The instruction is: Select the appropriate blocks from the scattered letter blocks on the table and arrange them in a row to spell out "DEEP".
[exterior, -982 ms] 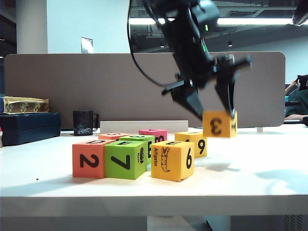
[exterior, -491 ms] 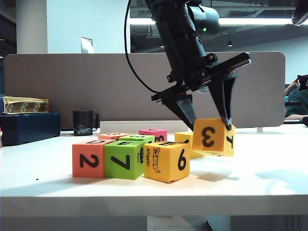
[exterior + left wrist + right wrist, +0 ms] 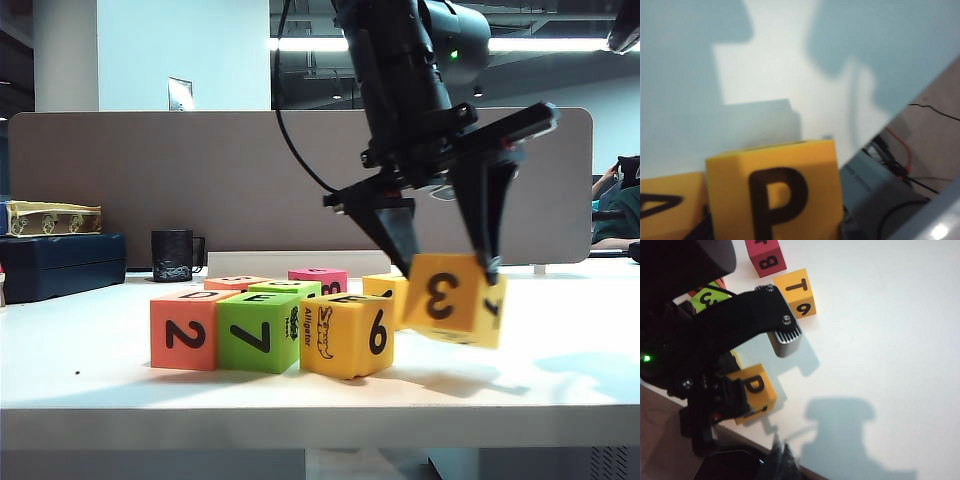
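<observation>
The white table (image 3: 120, 385) carries a row of three cubes, red-orange (image 3: 184, 329), green (image 3: 260, 331) and yellow (image 3: 347, 334), left of the left gripper (image 3: 445, 268). Behind them sit pink (image 3: 320, 277) and amber (image 3: 796, 294) cubes, plus a mug (image 3: 174, 255).

Over the white table (image 3: 120, 390) we see the left gripper (image 3: 452, 268) pointing down from its black arm, its two fingers clamped on the amber block (image 3: 452, 295) with the black 3, which is tilted and held clear of the tabletop. Just left of it stand three blocks in a row: red-orange 2 (image 3: 184, 331), lime-green 7 (image 3: 258, 333) and the yellow alligator block (image 3: 347, 334). A pink block (image 3: 318, 278) sits behind them.
</observation>
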### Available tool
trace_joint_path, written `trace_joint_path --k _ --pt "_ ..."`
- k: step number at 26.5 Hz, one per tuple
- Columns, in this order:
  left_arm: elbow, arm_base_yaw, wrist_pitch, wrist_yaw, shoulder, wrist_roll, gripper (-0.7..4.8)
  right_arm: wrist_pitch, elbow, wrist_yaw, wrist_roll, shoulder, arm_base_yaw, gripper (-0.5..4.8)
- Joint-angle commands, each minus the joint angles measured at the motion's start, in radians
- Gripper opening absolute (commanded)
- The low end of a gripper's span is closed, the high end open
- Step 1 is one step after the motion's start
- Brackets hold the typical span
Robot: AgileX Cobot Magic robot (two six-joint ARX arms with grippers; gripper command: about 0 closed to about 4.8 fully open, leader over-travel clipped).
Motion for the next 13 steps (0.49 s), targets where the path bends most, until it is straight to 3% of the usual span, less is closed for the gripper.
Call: trace_joint_path --k 1,13 --pt "0.001 0.002 -0.019 -0.084 -0.006 0.006 2.33 -0.001 0.004 0.001 -0.003 -0.002 0.0 -0.05" --pt "0.001 0.01 -0.008 -0.206 -0.006 -0.021 2.33 -0.024 0.004 0.002 -0.003 -0.002 0.0 -0.06"
